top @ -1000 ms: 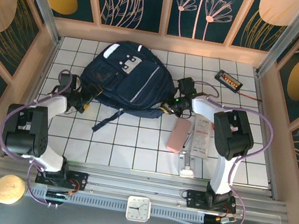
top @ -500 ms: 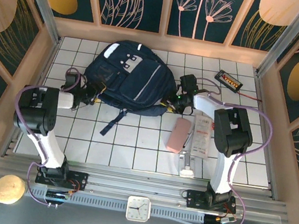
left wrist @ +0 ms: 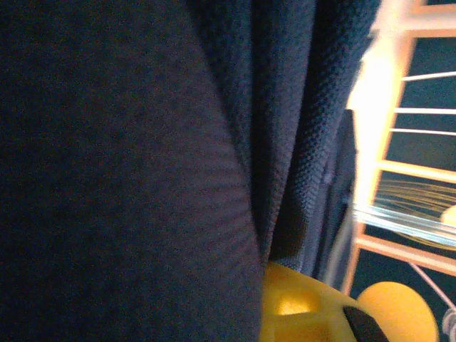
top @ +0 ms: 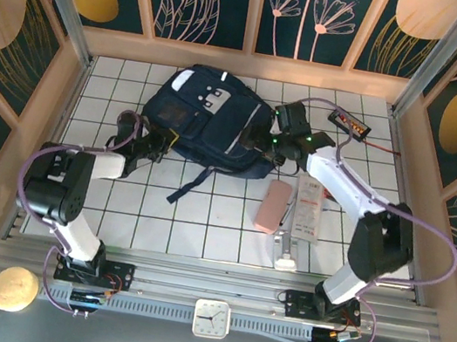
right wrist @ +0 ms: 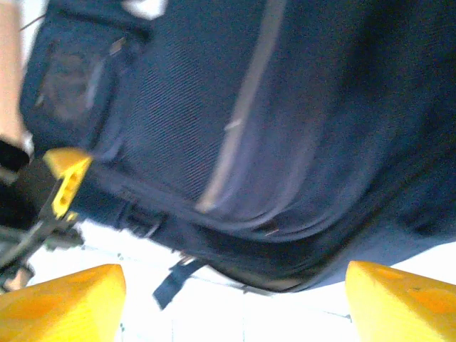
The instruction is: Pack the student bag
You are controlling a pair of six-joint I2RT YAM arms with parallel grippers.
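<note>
Toward the far edge of the white tiled tabletop [top: 201, 228], a little left of centre, lies the student bag [top: 215, 120], a large navy backpack with grey stripes and a pale buckled patch near its top, one black strap [top: 191, 184] trailing toward the near edge. At the bag's left side the left end effector [top: 161, 140] is pressed into the fabric with its jaws closed; the left wrist view is taken up by dark folds of the bag [left wrist: 142, 142] right against the yellow fingers [left wrist: 299, 306], so it appears clamped on a fold of the bag. At the bag's right side the right end effector [top: 276, 140] is raised above the fabric, and the right wrist view shows its two yellow fingertips [right wrist: 64, 303] spread wide apart at the bottom corners, with the bag [right wrist: 249, 128] beyond them and nothing between them. Right of the bag, near the middle of the tabletop, a pink case [top: 273, 206] lies beside a white packet [top: 308, 208], and a small white item [top: 285, 256] rests closer to the near edge. Near the far right corner is a small black device [top: 349, 121] with a cable. Below the near edge, on the metal rail, sit a small white clock [top: 210, 318] and a round tan object [top: 13, 288].
</note>
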